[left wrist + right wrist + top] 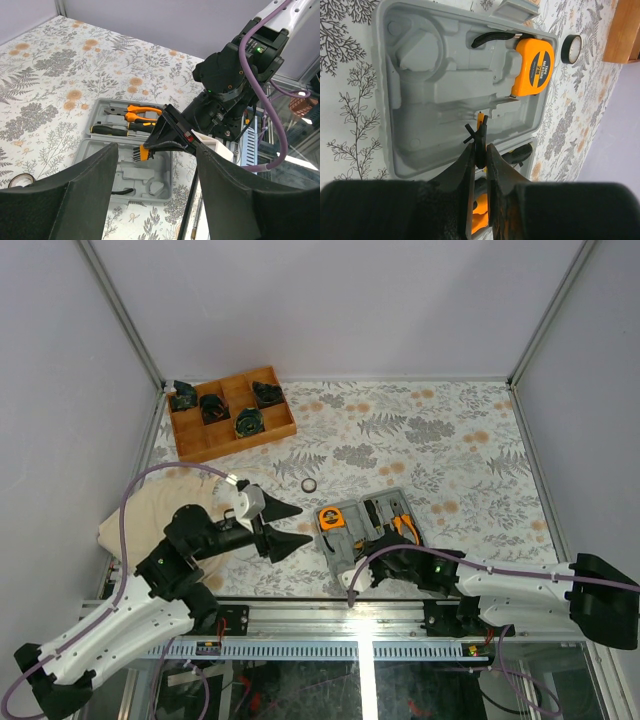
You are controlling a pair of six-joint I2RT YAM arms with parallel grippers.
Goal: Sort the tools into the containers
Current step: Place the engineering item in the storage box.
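The grey case (350,545) lies open near the front edge. An orange tape measure (332,519) sits in its left half, and orange-handled pliers (405,527) and black-and-yellow screwdrivers (115,129) in the other half. My right gripper (480,150) is shut on a small black-and-orange bit (480,132), holding it just above the case (420,100) near the tape measure (534,67). My left gripper (290,525) is open and empty, left of the case. The black ring (309,484) lies on the cloth beyond the case.
A brown wooden divided tray (232,412) with black parts stands at the back left. A beige cloth (150,510) lies under my left arm. Metal frame rails run along the table's front edge and sides.
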